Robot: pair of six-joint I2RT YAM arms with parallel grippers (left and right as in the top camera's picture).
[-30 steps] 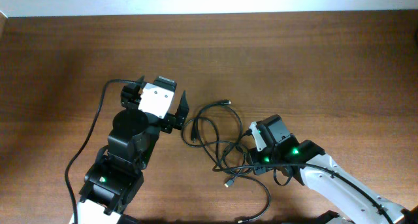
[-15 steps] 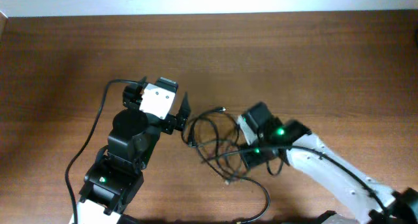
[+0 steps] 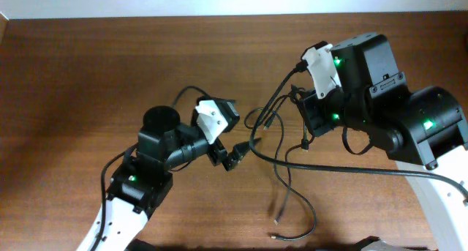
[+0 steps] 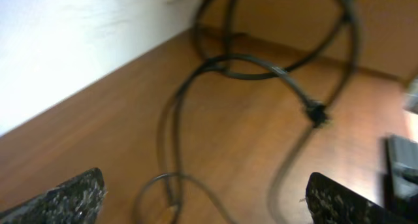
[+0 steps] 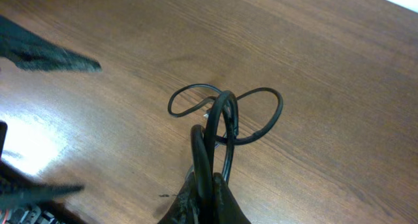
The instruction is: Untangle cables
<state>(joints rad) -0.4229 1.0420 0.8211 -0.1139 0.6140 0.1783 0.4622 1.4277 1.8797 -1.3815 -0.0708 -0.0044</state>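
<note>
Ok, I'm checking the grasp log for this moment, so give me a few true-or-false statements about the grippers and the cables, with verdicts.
1. The right gripper is shut on the cables. True.
2. The left gripper is clamped on a cord. False: it is open, fingers spread wide.
3. The cables all lie flat on the table. False: loops hang from the right gripper, above the wood.
4. The table is brown wood. True.

Overhead's bright and sharp, the cables [image 4: 317, 113] smear badly in left wrist view, right wrist catches glare off the worktop [image 5: 29, 136].
</note>
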